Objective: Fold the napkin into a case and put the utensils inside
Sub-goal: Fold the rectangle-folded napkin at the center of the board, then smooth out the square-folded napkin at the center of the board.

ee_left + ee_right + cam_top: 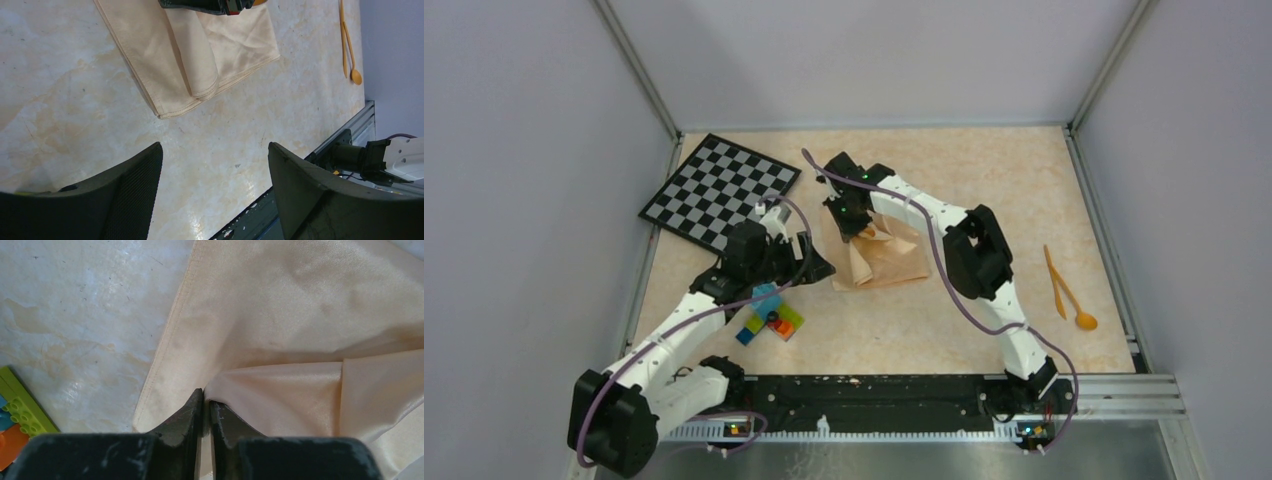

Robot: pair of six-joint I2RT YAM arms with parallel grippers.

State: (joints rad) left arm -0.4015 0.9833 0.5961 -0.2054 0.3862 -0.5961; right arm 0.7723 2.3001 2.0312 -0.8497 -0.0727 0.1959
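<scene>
The peach napkin [886, 258] lies partly folded on the table's middle, one layer doubled over and rumpled. My right gripper [856, 232] reaches down onto its far left part. In the right wrist view the right gripper [206, 401] is shut on a raised fold of the napkin [280, 315]. My left gripper [816, 264] hovers just left of the cloth, open and empty. From the left wrist, the left gripper [215, 155] stands over bare table below the napkin [200, 55]. The orange-yellow utensils [1066, 290] lie together at the right, and show in the left wrist view as utensils [348, 45].
A black-and-white checkered board [719, 188] sits at the far left. A cluster of coloured toy bricks [769, 315] lies beside the left arm, near the napkin's near-left corner; the bricks [20, 415] also show at the right wrist view's left edge. Walls enclose the table.
</scene>
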